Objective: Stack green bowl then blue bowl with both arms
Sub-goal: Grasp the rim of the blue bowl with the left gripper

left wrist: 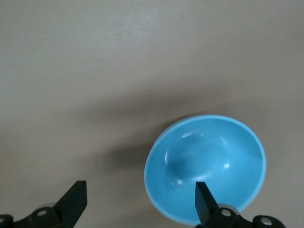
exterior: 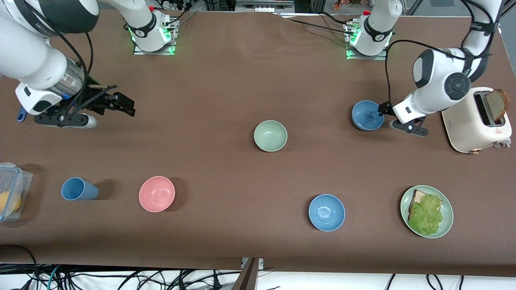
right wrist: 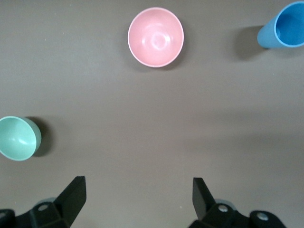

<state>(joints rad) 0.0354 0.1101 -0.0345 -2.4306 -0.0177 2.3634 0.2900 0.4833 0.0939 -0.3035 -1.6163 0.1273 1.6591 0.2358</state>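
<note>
The green bowl (exterior: 270,135) stands upright mid-table; it also shows in the right wrist view (right wrist: 18,137). The duller blue bowl (exterior: 367,115) stands toward the left arm's end, farther from the front camera than the green bowl; it also shows in the left wrist view (left wrist: 205,167). My left gripper (exterior: 388,117) is open and low beside this bowl. One finger (left wrist: 204,202) is over the bowl's rim, the other over bare table. My right gripper (exterior: 125,104) is open and empty, over bare table at the right arm's end, apart from both bowls; it also shows in its wrist view (right wrist: 138,197).
A brighter blue bowl (exterior: 326,212), a pink bowl (exterior: 157,193) and a blue cup (exterior: 79,189) stand near the front edge. A green plate (exterior: 446,223) holds toast and lettuce. A cream toaster (exterior: 467,125) with bread stands beside the left arm. A plastic container (exterior: 10,191) sits at the right arm's end.
</note>
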